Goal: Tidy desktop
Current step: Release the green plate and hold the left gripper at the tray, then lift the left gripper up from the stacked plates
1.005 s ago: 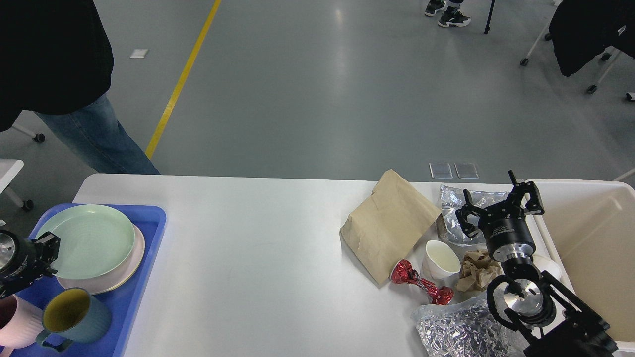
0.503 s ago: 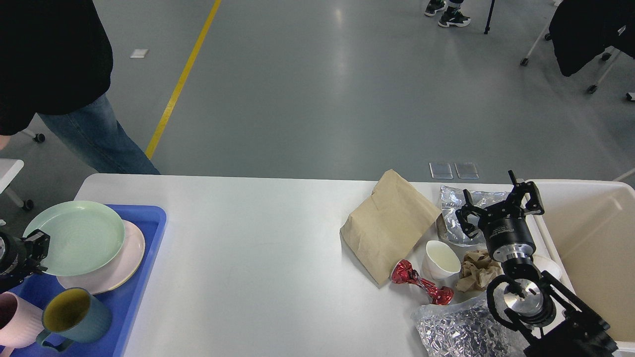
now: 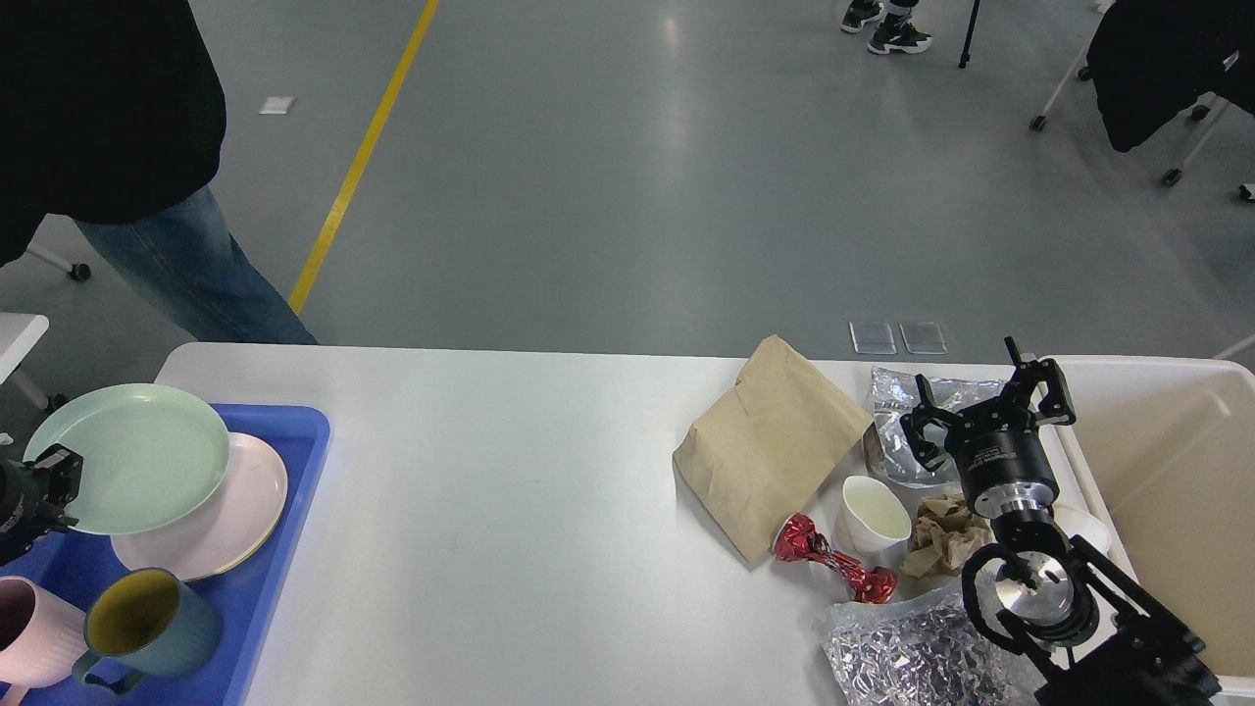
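The white desktop (image 3: 510,471) carries a blue tray (image 3: 294,431) at its left end. My left gripper (image 3: 47,487) comes in at the left edge, shut on the rim of a pale green plate (image 3: 132,456). That plate hangs tilted, partly over a pink plate (image 3: 240,510) in the tray and partly past the tray's left side. At the right, my right gripper (image 3: 980,404) stands open over a silver foil bag (image 3: 897,427), nothing between its fingers. A brown paper bag (image 3: 770,446), white cup (image 3: 873,512), red wrapper (image 3: 833,567) and crumpled brown paper (image 3: 943,534) lie nearby.
A teal mug (image 3: 147,623) and a pink mug (image 3: 29,632) stand in the tray's near part. A crinkled foil bag (image 3: 902,652) lies at the front right. A cream bin (image 3: 1167,471) sits past the right end. A person (image 3: 147,196) stands at the far left corner.
My left gripper has drawn back to the left with the green plate, which slid left and rose off the pink plate. The right arm has not moved.
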Controlling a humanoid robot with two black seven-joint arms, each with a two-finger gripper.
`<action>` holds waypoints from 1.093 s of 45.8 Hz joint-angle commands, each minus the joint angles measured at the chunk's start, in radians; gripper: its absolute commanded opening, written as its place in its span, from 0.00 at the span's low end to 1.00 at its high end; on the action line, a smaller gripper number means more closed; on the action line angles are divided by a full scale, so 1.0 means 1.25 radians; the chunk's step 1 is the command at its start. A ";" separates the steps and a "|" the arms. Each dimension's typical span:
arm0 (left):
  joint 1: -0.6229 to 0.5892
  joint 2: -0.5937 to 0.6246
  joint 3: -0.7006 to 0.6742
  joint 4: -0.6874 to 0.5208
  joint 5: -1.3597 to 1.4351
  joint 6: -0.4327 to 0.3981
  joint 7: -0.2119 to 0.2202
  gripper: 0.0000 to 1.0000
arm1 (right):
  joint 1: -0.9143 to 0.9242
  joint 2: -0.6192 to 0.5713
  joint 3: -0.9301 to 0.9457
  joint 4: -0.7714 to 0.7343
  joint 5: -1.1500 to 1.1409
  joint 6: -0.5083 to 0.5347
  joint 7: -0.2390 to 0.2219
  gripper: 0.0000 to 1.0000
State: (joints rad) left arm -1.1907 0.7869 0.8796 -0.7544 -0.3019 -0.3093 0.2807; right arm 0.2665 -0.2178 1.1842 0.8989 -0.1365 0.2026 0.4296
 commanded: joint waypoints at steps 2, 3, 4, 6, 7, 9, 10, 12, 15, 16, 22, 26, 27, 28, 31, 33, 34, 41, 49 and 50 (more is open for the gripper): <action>0.003 0.018 -0.002 -0.008 -0.004 -0.030 -0.005 0.37 | -0.001 0.000 0.000 0.000 0.000 0.000 0.000 1.00; 0.002 0.022 -0.002 -0.006 -0.004 -0.026 -0.006 0.58 | 0.000 0.000 0.000 0.000 0.000 0.000 0.000 1.00; 0.002 0.023 -0.002 -0.003 -0.003 -0.021 -0.007 0.77 | -0.001 0.000 0.000 0.000 0.000 0.000 0.000 1.00; 0.000 0.025 -0.003 0.003 -0.001 -0.013 -0.006 0.93 | 0.000 0.000 0.000 0.000 0.000 0.001 0.000 1.00; 0.000 0.025 -0.003 0.002 0.000 -0.012 -0.006 0.93 | 0.000 0.000 0.000 0.000 0.000 0.000 0.000 1.00; -0.001 0.021 -0.008 -0.001 -0.006 -0.003 -0.001 0.87 | 0.000 0.000 0.000 0.000 0.000 0.000 0.000 1.00; -0.001 0.020 -0.012 -0.004 -0.008 -0.008 0.004 0.70 | 0.000 0.000 0.000 0.000 0.000 0.000 0.000 1.00; -0.003 0.026 -0.016 -0.022 -0.010 -0.037 0.009 0.02 | -0.001 0.000 0.000 0.000 0.000 0.000 0.000 1.00; -0.003 0.031 -0.014 -0.019 -0.009 -0.057 -0.012 0.26 | 0.000 0.000 0.000 0.000 0.000 0.000 0.001 1.00; -0.003 0.031 -0.012 -0.011 -0.008 -0.053 -0.012 0.50 | 0.000 0.000 0.000 0.000 0.000 0.000 0.000 1.00; -0.003 0.029 -0.014 0.003 -0.006 -0.012 -0.013 0.91 | 0.000 0.000 0.000 0.000 0.000 0.000 0.000 1.00; -0.005 0.029 -0.014 0.003 -0.006 -0.009 -0.013 0.92 | 0.000 0.000 0.000 0.000 0.000 0.000 0.000 1.00; -0.005 0.028 -0.014 0.003 -0.006 -0.009 -0.013 0.92 | 0.000 0.000 0.000 0.000 0.000 0.000 0.000 1.00; -0.005 0.028 -0.014 0.003 -0.006 -0.009 -0.013 0.92 | -0.001 0.000 0.000 0.000 0.000 0.000 0.000 1.00; -0.003 0.028 -0.014 0.003 -0.005 -0.009 -0.013 0.92 | 0.000 0.000 0.000 0.000 0.000 0.000 0.001 1.00; -0.003 0.028 -0.014 0.003 -0.005 -0.008 -0.013 0.92 | 0.000 0.000 0.000 0.000 0.000 0.001 0.000 1.00; -0.003 0.028 -0.013 0.003 -0.005 -0.007 -0.012 0.92 | 0.000 0.000 0.000 0.000 0.000 0.000 0.000 1.00; -0.003 0.026 -0.012 0.003 -0.005 -0.012 -0.010 0.93 | 0.000 0.000 0.000 0.000 0.000 0.000 0.000 1.00; -0.007 0.028 -0.018 0.002 -0.006 -0.014 -0.006 0.95 | 0.000 0.000 0.000 0.000 0.000 0.000 0.000 1.00; -0.007 0.027 -0.018 0.003 -0.006 -0.014 -0.006 0.96 | 0.000 0.000 0.000 0.000 0.000 0.000 0.000 1.00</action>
State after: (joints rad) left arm -1.1955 0.8197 0.8641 -0.7503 -0.3084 -0.3242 0.2711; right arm 0.2670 -0.2178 1.1842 0.8989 -0.1365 0.2026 0.4296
